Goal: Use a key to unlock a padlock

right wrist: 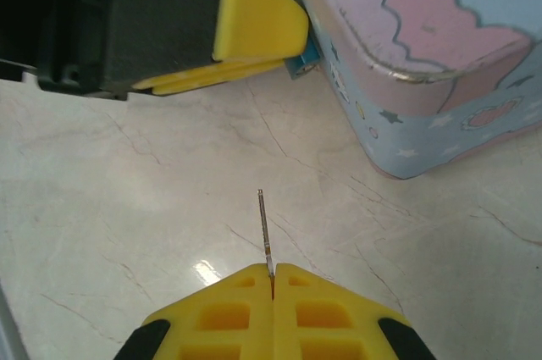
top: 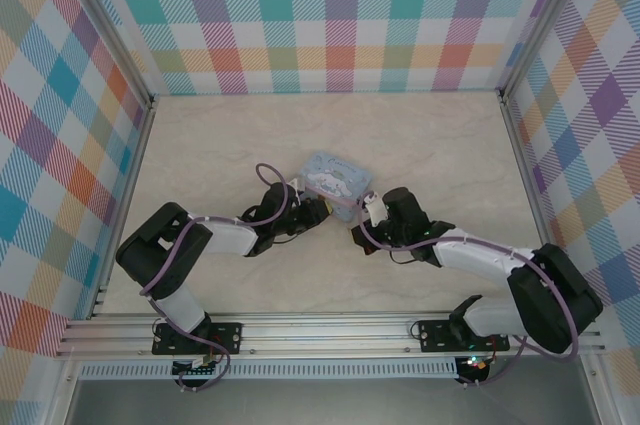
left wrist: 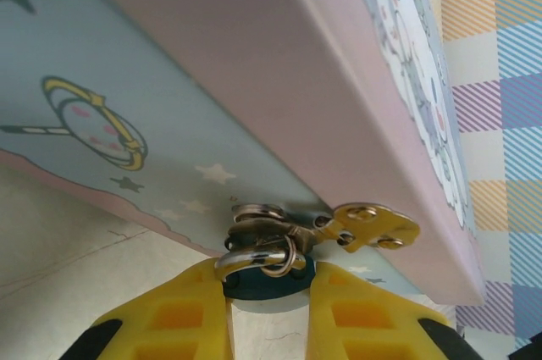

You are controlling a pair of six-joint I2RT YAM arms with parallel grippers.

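Pointing to 12 o'clock, the key (right wrist: 263, 229) sits pinched in the right gripper (right wrist: 273, 270); the left gripper (left wrist: 269, 290) clamps the padlock (left wrist: 264, 284).

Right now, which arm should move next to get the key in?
Right. The right gripper pinches the key, tip pointing roughly toward the padlock. The left gripper is clamped on the padlock at the tin's hasp, so it likely should just hold.

probably a robot lab test cell: plaid walls (top: 340, 15), aluminium frame (top: 330, 330), marble-look table (top: 330, 135)
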